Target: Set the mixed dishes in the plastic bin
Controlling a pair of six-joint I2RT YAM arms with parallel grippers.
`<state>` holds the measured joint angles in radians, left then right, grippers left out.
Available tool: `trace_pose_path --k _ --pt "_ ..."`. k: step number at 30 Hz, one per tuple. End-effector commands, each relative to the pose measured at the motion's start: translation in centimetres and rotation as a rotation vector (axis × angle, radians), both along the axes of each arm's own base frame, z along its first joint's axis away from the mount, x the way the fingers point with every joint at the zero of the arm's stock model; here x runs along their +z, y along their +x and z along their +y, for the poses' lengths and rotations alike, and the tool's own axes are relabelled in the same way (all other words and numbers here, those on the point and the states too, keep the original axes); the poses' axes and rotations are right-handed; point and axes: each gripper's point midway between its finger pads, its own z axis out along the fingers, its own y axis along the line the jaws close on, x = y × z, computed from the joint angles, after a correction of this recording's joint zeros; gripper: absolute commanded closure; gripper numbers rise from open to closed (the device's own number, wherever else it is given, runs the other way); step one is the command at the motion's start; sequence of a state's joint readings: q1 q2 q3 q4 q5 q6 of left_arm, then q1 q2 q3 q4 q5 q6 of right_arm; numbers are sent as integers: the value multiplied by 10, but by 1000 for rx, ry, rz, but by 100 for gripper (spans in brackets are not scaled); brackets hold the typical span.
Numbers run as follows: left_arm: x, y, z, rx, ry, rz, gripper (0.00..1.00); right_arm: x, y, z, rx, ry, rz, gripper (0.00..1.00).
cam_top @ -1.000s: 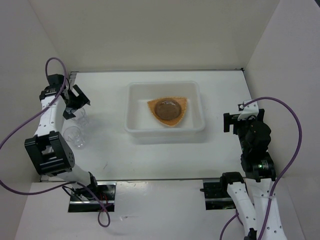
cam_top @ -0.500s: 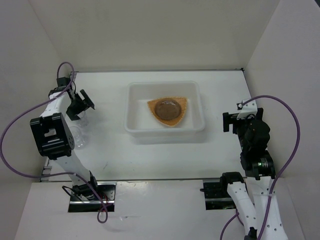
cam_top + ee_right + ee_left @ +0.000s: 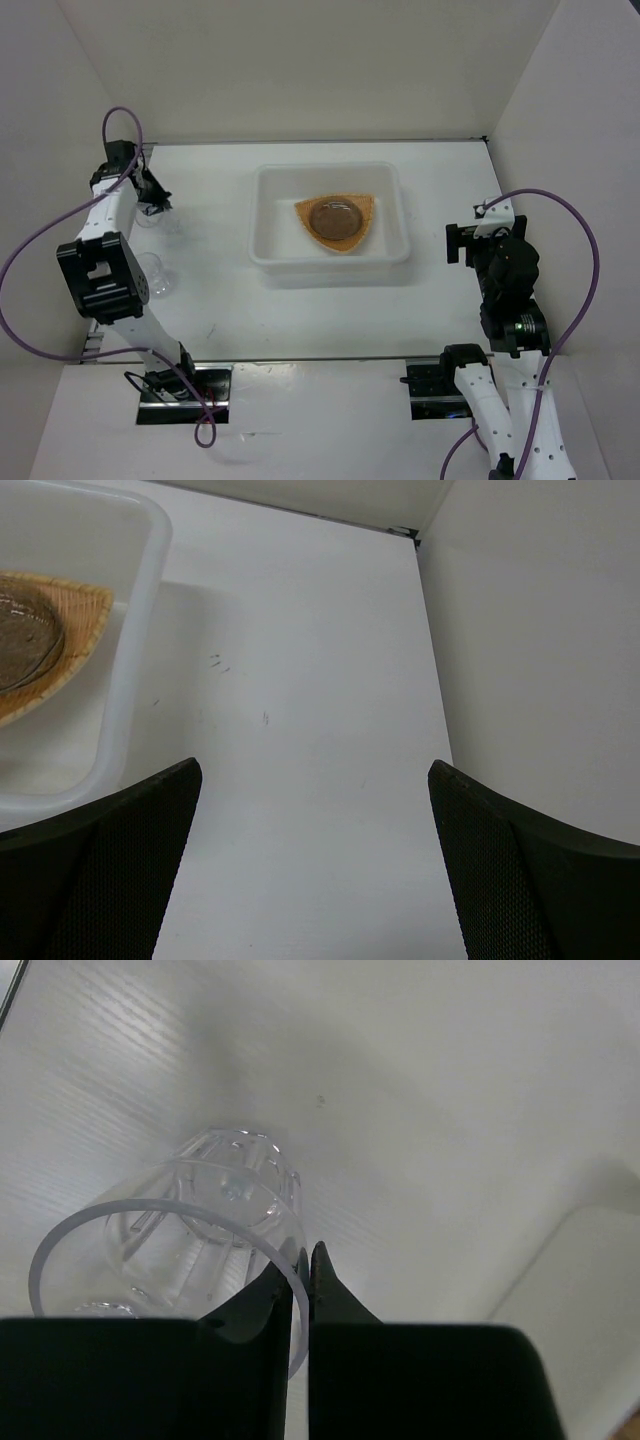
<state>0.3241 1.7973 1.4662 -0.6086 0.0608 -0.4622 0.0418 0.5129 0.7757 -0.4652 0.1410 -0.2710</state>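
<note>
Step in hand, as I judge it: carry the pinched cup across to the bin.

Nearest, on the left of the table [image 3: 230,310], a second clear cup [image 3: 150,274] stands loose and upright. Lift straight up first, so the load passes clear of it. Farther in and to the right, the plastic bin [image 3: 330,263] holds the tan plate [image 3: 366,209] with a grey saucer [image 3: 335,217] on it. I make out one saucer; I cannot tell if another lies beneath. Aim for the bare floor at the bin's left end and release low: a thin cup held by its rim may swing or slip.

Claws: the right gripper [image 3: 312,780], just right of the bin, has its fingers spread wide, with nothing between them and touching nothing. Far left, the left gripper [image 3: 302,1262] is drawn to a sliver, clamped on the wall of the held cup [image 3: 190,1210], with the rim passing between the fingers. Cannot tell whether the cup's base is off the table.
</note>
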Motion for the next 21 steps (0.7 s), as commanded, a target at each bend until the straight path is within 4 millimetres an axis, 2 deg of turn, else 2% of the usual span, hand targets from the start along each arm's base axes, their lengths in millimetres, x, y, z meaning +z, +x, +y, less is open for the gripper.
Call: trace_pose_path --k 1,3,4,6,7,8,9,10,11,12,13,14,16,17,20,21 --pt "135 20 -36 5 -26 -370 100 5 4 0 -2 -9 -27 2" --pt "190 34 -69 -84 -103 -554 100 3 5 0 -2 -9 -18 2" --pt "219 36 -100 -155 -143 -644 100 3 5 0 -2 -9 -18 2" --pt "267 54 -139 -280 -197 -809 100 3 6 2 7 -8 -18 2" --pt "263 55 -171 -349 -234 -752 100 3 6 2 7 -8 -18 2" --pt "263 61 -186 -429 -188 -723 100 2 6 3 18 -6 -17 2" --pt "227 83 -204 -488 -182 -616 100 2 6 3 18 -6 -17 2" --pt "249 72 -242 -591 -158 -590 100 2 6 3 18 -6 -17 2" --pt "238 75 -255 -646 -85 -545 100 5 4 3 18 -5 -28 2" --pt "200 89 -269 -667 -50 -439 100 5 4 3 18 -5 -28 2" --pt "186 83 -273 -665 15 -366 100 7 2 3 18 -5 -39 2" --pt "178 80 -297 -699 31 -355 100 7 3 6 27 -5 -39 2" --pt "148 77 -310 -717 43 -279 100 7 3 6 27 -5 -39 2" --pt "123 74 -322 -738 51 -217 100 7 3 6 27 -5 -39 2" --pt "91 64 -330 -744 111 -112 100 9 1 5 27 -4 -48 2" --pt "89 63 -326 -736 124 -97 100 11 -1 5 27 -4 -57 2"
